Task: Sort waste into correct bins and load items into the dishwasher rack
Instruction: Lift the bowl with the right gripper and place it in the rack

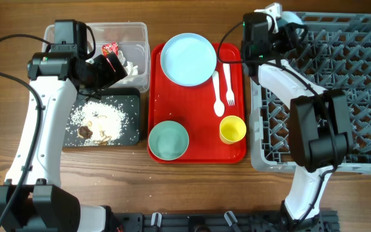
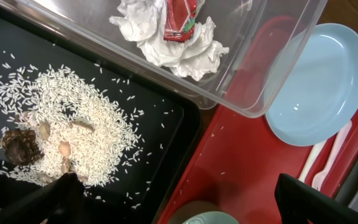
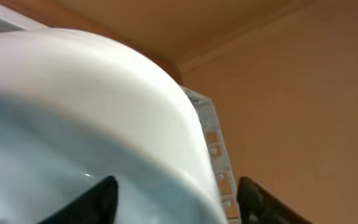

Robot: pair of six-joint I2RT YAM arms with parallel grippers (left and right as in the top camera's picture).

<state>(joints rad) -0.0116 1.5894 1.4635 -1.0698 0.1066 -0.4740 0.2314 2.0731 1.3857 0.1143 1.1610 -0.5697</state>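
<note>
Over at the table's far left corner, the left gripper [image 1: 113, 64] hung above the near edge of the clear tub [image 1: 134, 71]. Its fingers were spread wide, with nothing between them. Inside that tub lay the red-and-white wrapper [image 2: 180, 18], sitting on the crumpled white tissue [image 2: 166, 46]. Nearer along the left edge, right up against the tub, sat the black tray [image 1: 131, 103]. It carried a heap of rice crumbs [image 2: 73, 118], with brown food scraps [image 2: 20, 146] at the side of the heap.

At mid-table the red tray [image 1: 198, 109] had a few stray grains on its left side. The pale blue plate [image 1: 187, 59] took the tray's far end and the blue-green bowl [image 1: 169, 140] its near left corner. The white spoon [image 1: 218, 96] and fork [image 1: 229, 90] lay side by side along the tray's right edge. Just near of them stood the yellow cup [image 1: 232, 129], in the near right corner.

Along the table's right edge, the grey dishwasher rack [image 1: 340, 77] filled the space, pegs up. The right gripper [image 3: 178, 202] was up at the rack's far left corner. In its wrist view a pale bowl [image 3: 73, 93] swamped the frame, sitting between the two fingers. They were not clamped on it.
</note>
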